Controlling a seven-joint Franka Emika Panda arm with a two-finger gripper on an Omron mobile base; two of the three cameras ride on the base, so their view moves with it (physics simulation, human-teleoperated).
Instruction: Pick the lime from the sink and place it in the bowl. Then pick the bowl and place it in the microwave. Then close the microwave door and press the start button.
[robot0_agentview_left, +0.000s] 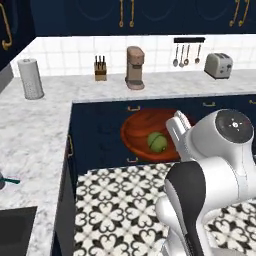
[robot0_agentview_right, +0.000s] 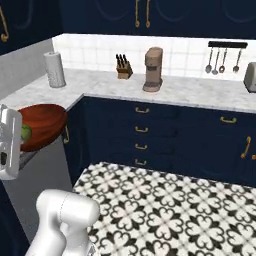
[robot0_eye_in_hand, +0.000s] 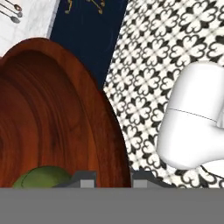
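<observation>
Wooden bowl (robot0_eye_in_hand: 57, 113) hangs in midair, rim pinched by the gripper (robot0_eye_in_hand: 113, 179); the lime (robot0_agentview_left: 157, 142) rests inside at five o'clock. Microwave steps remain.

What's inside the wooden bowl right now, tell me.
The lime lies inside the bowl, near the rim where the gripper holds it above the floor. In the hand view the lime's lower part is cut off at the picture's bottom; the rest of the bowl looks bare.

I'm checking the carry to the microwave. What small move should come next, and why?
Probably keep the bowl level and carry on toward the microwave: the gripper grips its rim, held up over the floor, and the lime lies loose inside.
</observation>
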